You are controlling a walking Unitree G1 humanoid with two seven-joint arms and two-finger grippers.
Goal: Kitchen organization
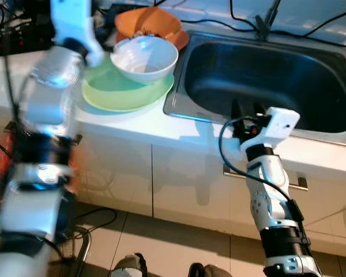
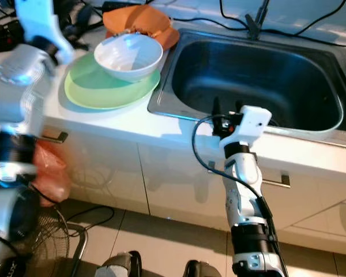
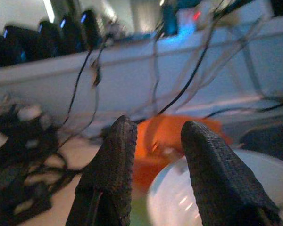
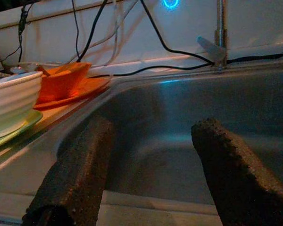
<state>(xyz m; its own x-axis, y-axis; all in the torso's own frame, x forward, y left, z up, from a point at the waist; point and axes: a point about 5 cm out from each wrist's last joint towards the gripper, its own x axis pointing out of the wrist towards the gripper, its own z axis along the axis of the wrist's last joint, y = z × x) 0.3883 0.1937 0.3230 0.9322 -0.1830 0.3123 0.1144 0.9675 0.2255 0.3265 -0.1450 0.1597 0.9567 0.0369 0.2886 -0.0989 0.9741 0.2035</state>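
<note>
White bowl (image 1: pixel 144 57) sits on green plate (image 1: pixel 127 89) on white counter (image 1: pixel 132 124), just left of steel sink (image 1: pixel 271 78); orange bowl on orange plate (image 1: pixel 153 26) lies behind, touching white bowl's far side. Our left gripper (image 3: pixel 155 155) raised above counter beside white bowl's left rim, fingers (image 3: pixel 111 169) spread, grasping nothing; arm blurred. Our right gripper (image 1: pixel 246 111) hovers at sink's front edge, pointing into basin, fingers (image 4: pixel 75 174) parted, empty. Cables trail along back wall.
</note>
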